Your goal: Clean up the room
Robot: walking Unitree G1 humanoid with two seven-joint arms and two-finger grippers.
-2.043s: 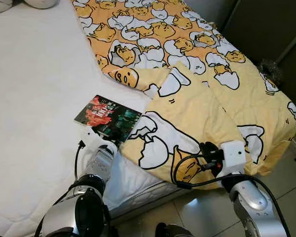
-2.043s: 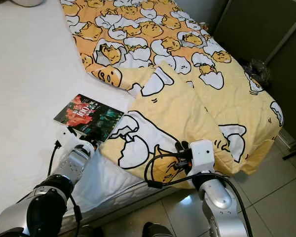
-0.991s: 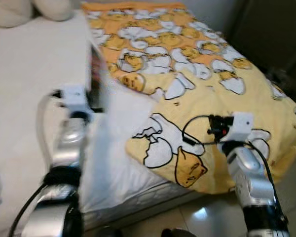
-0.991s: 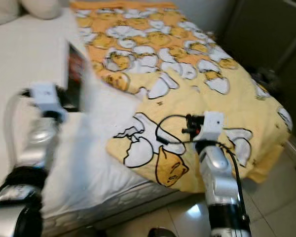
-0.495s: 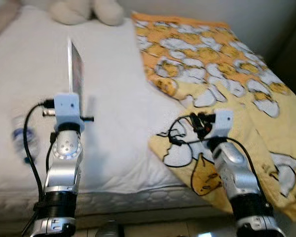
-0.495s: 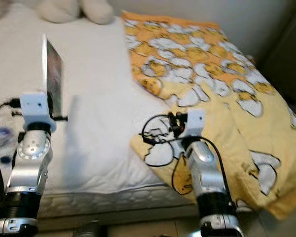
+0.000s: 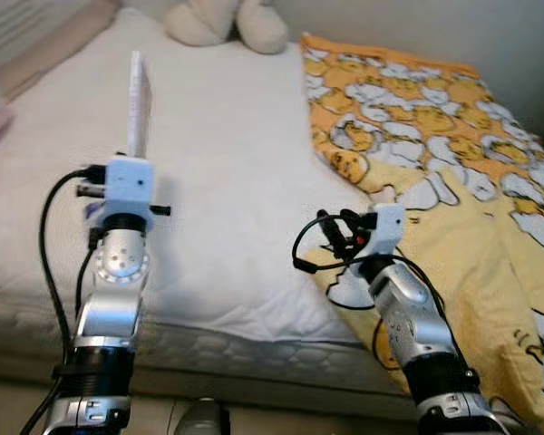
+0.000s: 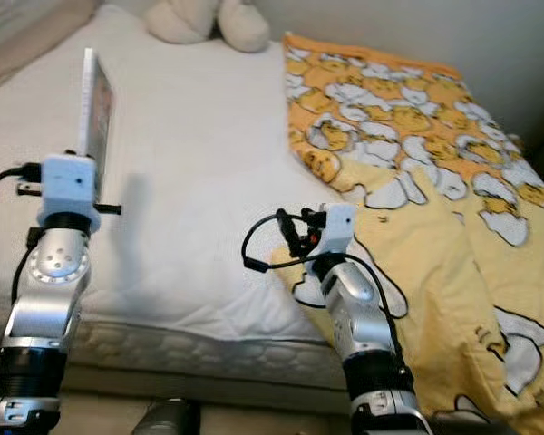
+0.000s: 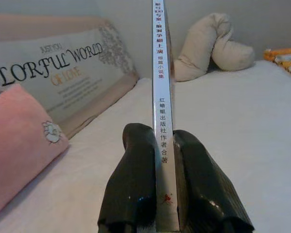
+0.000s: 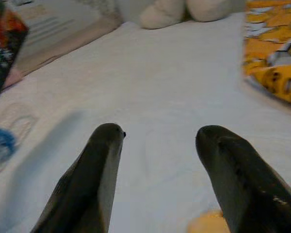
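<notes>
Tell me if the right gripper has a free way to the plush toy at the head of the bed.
Yes: the right gripper is open, bare sheet ahead, but the plush toy lies far up.

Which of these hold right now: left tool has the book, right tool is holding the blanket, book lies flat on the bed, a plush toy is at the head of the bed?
1. The left tool grips the book. True.
2. The right tool holds the yellow blanket. False: its fingers are open and hold nothing.
3. The book lies flat on the bed. False: it is held upright, above the bed.
4. A plush toy sits at the head of the bed. True.
</notes>
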